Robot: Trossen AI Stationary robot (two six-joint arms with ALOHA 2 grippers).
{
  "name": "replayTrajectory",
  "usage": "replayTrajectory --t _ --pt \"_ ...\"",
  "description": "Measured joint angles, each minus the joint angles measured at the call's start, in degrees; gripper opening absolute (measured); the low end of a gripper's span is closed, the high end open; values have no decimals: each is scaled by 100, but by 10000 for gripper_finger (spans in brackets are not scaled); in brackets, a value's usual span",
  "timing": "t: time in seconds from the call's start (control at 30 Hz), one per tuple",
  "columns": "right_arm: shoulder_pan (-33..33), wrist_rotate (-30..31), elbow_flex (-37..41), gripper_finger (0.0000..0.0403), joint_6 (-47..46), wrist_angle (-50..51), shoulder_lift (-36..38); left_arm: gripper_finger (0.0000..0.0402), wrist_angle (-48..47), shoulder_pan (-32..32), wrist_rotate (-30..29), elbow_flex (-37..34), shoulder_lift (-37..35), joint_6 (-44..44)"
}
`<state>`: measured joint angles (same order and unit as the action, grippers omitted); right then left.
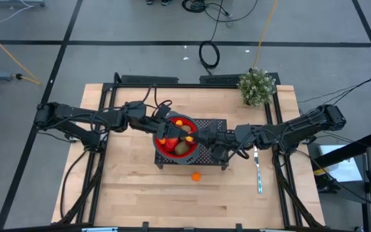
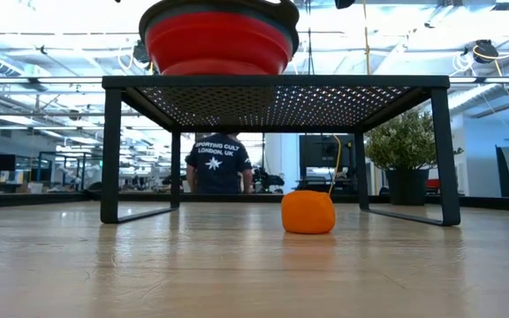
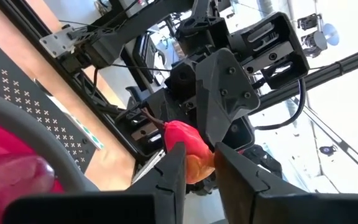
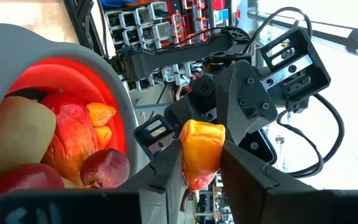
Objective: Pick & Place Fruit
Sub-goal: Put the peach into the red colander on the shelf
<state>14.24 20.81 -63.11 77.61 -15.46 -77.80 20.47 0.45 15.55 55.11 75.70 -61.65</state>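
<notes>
A long red-orange-yellow fruit (image 3: 188,149) is held between both grippers above a red bowl (image 1: 166,149). The bowl stands on a black mesh stand (image 1: 214,124) at the table's middle. My left gripper (image 3: 199,165) comes from the left and my right gripper (image 4: 202,165) from the right. They face each other over the bowl, each shut on the fruit. In the bowl lie a brown oval (image 4: 17,137), a dark red piece (image 4: 104,168) and small orange pieces (image 4: 101,115). One orange ball (image 1: 196,176) rests on the table in front of the stand. My left gripper pinches the fruit's orange-yellow part (image 3: 197,167) between its two fingers. The red stem end (image 3: 178,132) sticks out past the fingertips toward the right gripper. The fruit is clear of the bowl. My right gripper pinches the fruit's orange middle (image 4: 197,168) between its two fingers. The yellow end (image 4: 202,134) sticks out past the fingertips toward the left gripper, and the thin stem (image 4: 185,199) points back toward the wrist. The fruit is clear of the bowl.
A leafy potted plant (image 1: 257,86) stands at the far right corner. A thin pale-handled utensil (image 1: 258,171) lies on the table right of the stand. In the low view the orange ball (image 2: 307,212) sits in front of the stand (image 2: 277,84), and a person in a dark shirt (image 2: 217,163) stands beyond the table.
</notes>
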Motion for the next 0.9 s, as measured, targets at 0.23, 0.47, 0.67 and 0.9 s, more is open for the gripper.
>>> replayTrajectory --t 0.23,0.47,0.67,0.9 --pt "0 0 -2 91 62 0 0 125 -1 -16 -17 0 2 -129" --pt "-2 16 -4 91 273 0 -2 181 -202 -19 -77 0 7 -367" --pt "4 12 -4 91 272 4 -2 202 -223 61 -179 0 7 -407" --pt "-5 5 -4 91 266 9 -2 202 -224 54 -120 0 7 -487"
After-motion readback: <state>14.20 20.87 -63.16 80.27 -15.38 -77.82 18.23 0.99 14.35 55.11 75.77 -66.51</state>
